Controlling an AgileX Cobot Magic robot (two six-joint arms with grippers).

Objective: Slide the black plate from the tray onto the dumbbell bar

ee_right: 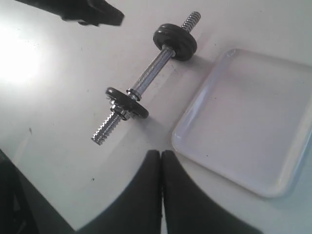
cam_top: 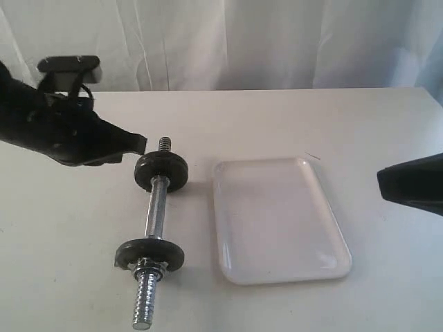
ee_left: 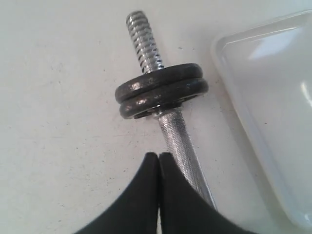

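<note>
Tray (cam_top: 277,221) bare. Black plate (ee_left: 146,83) sits on dumbbell bar (cam_top: 156,214) at its 12 o'clock end, flush against a second disc (ee_left: 165,100). Left gripper (cam_top: 140,144) hovers at plate's 10 o'clock, jaws pressed together, empty. Right gripper (ee_right: 161,153) likewise closed, idle at tray's 3 o'clock — task judged complete.

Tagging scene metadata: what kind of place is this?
Likely a staged robot lab tabletop, not a gym: plain white table, white curtain draped behind it, one dumbbell bar beside a tray.
</note>
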